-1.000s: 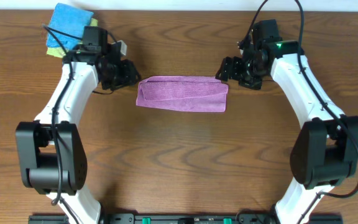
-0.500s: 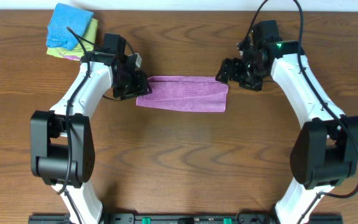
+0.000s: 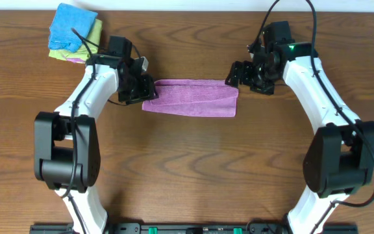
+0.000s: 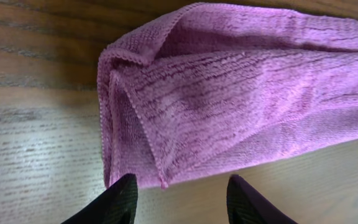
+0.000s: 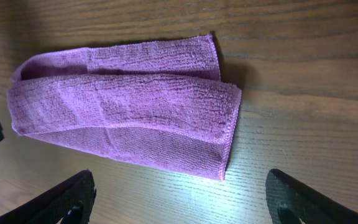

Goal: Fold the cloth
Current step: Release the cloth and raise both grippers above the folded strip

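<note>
A purple cloth (image 3: 190, 97) lies folded into a long strip on the wooden table. It also shows in the left wrist view (image 4: 229, 93) and the right wrist view (image 5: 129, 106). My left gripper (image 3: 141, 90) is open and empty at the cloth's left end; its fingertips (image 4: 179, 199) straddle the cloth's near corner. My right gripper (image 3: 234, 75) is open wide and empty at the cloth's right end; its fingertips (image 5: 179, 199) hover above that end.
A stack of folded cloths, blue (image 3: 70, 25) on top of yellow-green (image 3: 93, 32), lies at the table's back left corner, behind my left arm.
One second ago my left gripper was left of the cloth; it has moved right to the cloth's left end. The right arm and the cloth have not moved.
</note>
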Controlling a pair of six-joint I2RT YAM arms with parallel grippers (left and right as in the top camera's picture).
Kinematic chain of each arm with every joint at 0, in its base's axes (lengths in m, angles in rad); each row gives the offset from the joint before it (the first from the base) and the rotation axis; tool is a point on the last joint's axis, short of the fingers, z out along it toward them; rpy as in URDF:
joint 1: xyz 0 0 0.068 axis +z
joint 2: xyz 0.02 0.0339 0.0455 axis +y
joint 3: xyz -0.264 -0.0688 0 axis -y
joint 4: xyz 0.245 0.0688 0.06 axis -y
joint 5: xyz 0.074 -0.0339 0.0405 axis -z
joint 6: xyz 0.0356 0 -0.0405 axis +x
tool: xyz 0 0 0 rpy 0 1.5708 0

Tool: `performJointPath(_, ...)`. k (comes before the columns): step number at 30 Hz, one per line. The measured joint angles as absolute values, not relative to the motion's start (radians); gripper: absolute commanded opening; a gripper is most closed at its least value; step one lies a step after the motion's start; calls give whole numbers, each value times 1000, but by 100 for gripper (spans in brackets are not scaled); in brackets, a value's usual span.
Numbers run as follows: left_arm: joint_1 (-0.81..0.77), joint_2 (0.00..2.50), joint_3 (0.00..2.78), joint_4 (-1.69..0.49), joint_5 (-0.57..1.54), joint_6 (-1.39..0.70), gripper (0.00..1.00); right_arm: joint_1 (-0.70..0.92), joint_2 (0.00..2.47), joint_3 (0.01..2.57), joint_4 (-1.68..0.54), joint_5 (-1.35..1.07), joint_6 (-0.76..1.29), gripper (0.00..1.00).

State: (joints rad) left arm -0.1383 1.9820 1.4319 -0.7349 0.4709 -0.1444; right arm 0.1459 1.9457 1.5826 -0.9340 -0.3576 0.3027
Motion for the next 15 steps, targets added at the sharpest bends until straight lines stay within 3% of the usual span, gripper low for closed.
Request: performJointPath(15, -139, 2026, 1429, -691, 491, -156, 46, 146, 1946, 1583, -915, -358, 303, 88)
